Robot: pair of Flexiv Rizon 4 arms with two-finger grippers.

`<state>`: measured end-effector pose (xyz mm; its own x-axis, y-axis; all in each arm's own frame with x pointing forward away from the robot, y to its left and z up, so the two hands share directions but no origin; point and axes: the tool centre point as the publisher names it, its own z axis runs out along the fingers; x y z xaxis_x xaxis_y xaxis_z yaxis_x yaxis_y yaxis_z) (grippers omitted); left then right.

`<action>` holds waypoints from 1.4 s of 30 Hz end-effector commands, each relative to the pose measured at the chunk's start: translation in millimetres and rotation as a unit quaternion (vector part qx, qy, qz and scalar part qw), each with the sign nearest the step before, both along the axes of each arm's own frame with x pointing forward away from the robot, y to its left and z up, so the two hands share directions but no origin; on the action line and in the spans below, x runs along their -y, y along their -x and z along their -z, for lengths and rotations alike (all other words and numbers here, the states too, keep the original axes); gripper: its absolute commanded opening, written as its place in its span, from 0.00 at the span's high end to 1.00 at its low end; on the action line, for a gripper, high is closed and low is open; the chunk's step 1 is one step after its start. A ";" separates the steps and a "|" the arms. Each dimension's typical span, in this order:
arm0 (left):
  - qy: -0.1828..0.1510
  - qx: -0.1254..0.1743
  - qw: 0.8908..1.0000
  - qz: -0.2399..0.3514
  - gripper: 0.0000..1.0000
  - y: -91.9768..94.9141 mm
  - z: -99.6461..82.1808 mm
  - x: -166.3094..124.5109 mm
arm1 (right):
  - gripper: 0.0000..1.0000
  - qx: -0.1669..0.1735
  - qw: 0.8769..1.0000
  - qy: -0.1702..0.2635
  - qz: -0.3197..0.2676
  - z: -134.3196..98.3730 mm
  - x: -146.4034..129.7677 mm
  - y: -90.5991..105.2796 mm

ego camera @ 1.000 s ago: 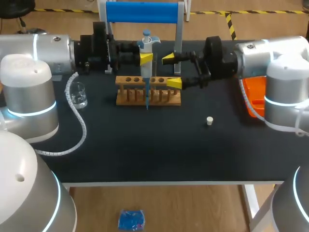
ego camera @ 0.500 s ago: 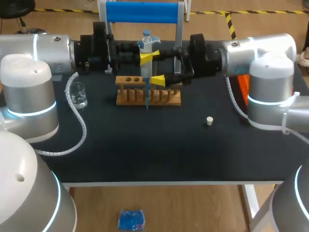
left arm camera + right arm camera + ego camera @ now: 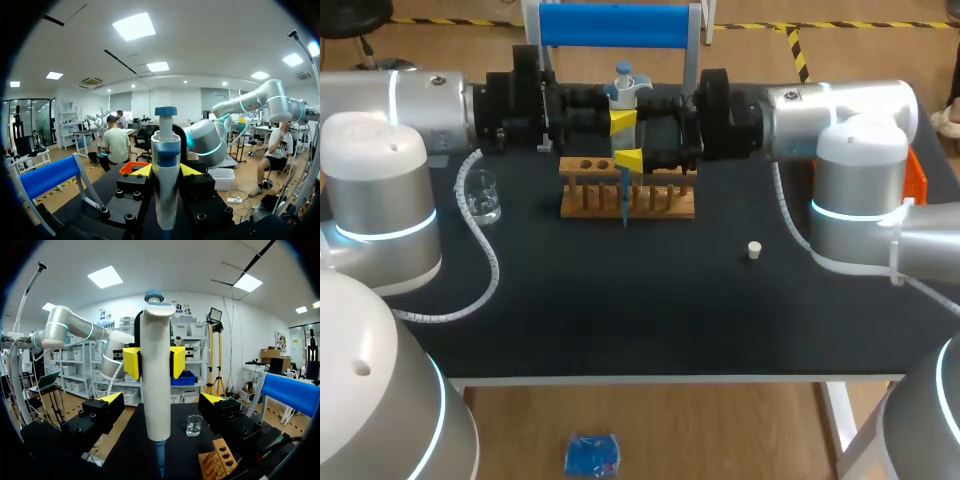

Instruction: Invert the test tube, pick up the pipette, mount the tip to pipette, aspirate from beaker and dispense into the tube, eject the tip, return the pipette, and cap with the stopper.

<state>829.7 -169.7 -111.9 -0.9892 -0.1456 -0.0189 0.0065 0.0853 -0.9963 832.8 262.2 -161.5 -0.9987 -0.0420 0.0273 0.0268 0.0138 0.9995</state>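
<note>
White pipette (image 3: 156, 335) clamped in left pincer (image 3: 154, 362); right pincer (image 3: 162, 399) agape, straddling it.

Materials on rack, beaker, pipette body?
Rack: looks like bare wood, matte tan with drilled holes. Beaker: clear, see-through walls; glass or clear plastic, can't tell. Pipette: likely moulded plastic, smooth white body with a slight sheen, blue top.
</note>
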 end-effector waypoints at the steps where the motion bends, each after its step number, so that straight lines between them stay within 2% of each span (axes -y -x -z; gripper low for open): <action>1: 0.002 0.001 1.000 -0.002 1.00 0.7 0.4 1.2 | 0.00 0.000 1.000 -0.012 0.009 2.4 -3.3 3.1; 10: 0.002 0.001 1.000 -0.002 1.00 0.7 0.4 1.2 | 0.00 0.001 1.000 -0.022 0.015 0.1 -4.9 2.8; 15: 0.002 0.001 1.000 -0.002 1.00 0.7 0.4 1.2 | 0.17 0.004 1.000 -0.023 0.017 -1.5 -5.3 2.4; 19: 0.002 0.001 1.000 -0.002 1.00 0.7 0.4 1.2 | 0.40 0.006 1.000 -0.024 0.019 -2.5 -5.0 2.2; 20: 0.002 0.001 1.000 -0.002 1.00 0.7 0.4 1.2 | 0.51 0.006 0.999 -0.025 0.020 -2.7 -4.9 2.2; 22: 0.002 0.001 1.000 -0.002 1.00 0.7 0.4 1.2 | 0.58 0.007 0.999 -0.025 0.020 -3.0 -4.6 2.2; 23: 0.002 0.001 1.000 -0.002 1.00 0.7 0.4 1.2 | 0.65 0.007 0.999 -0.025 0.020 -3.2 -4.5 2.2; 24: 0.002 0.001 1.000 -0.002 1.00 0.7 0.4 1.2 | 0.73 0.008 0.999 -0.026 0.020 -3.3 -4.4 2.3; 25: 0.002 0.001 1.000 -0.002 1.00 0.7 0.4 1.2 | 0.89 0.008 0.999 -0.026 0.019 -3.4 -4.3 2.3; 26: 0.002 0.001 1.000 -0.002 1.00 0.7 0.4 1.2 | 1.00 0.009 0.999 -0.026 0.019 -3.5 -4.1 2.4; 41: 0.002 0.001 1.000 -0.002 1.00 0.7 0.4 1.2 | 1.00 0.010 1.000 -0.022 0.013 -4.0 -2.6 4.9; 42: 0.002 0.001 1.000 -0.002 0.00 0.7 0.4 1.2 | 1.00 0.009 1.000 -0.021 0.012 -4.0 -2.5 4.9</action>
